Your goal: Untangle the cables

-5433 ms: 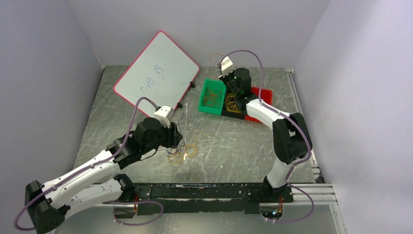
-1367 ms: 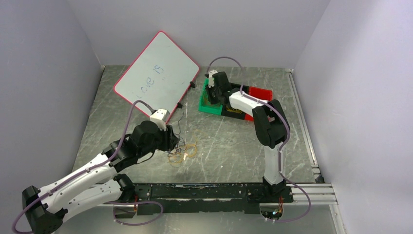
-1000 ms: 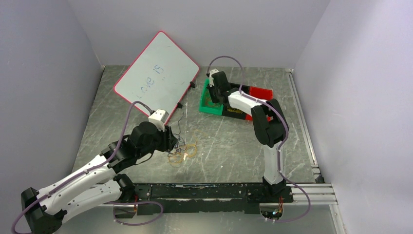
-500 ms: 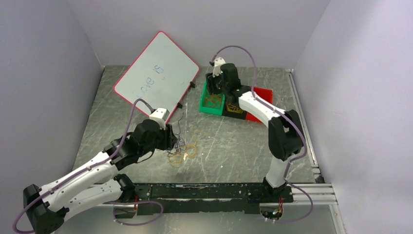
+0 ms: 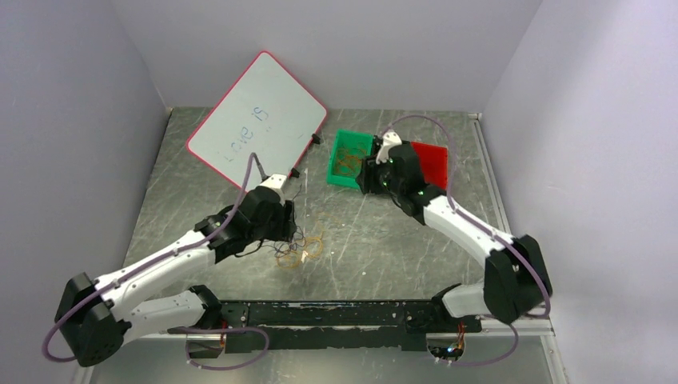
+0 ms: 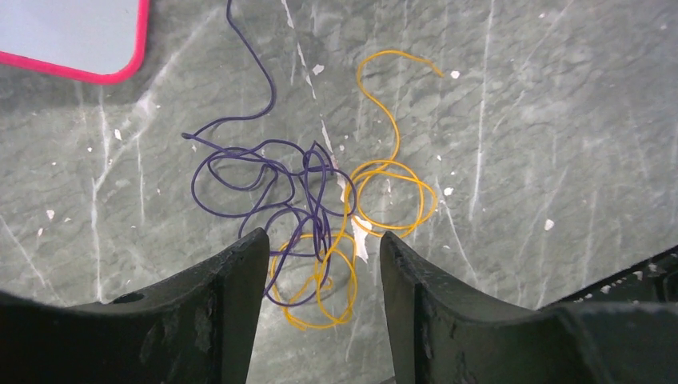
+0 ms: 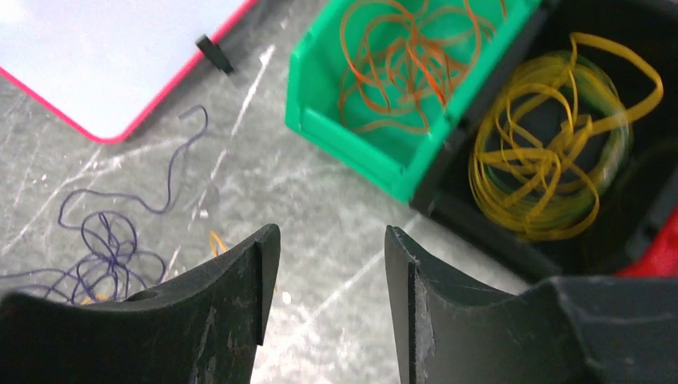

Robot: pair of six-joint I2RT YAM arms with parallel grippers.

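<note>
My left tool (image 6: 321, 240) hung, jaws apart, over the tangled thin purple and orange wire cables (image 6: 320, 216) on the scratched grey worktop (image 5: 384, 248); I judged closing there could pinch both colours. Farther right, my right tool (image 7: 329, 236) gaped empty.

Thin purple cable (image 6: 276, 180) and orange cable (image 6: 424, 188) lie flat, loops intertwined.
</note>
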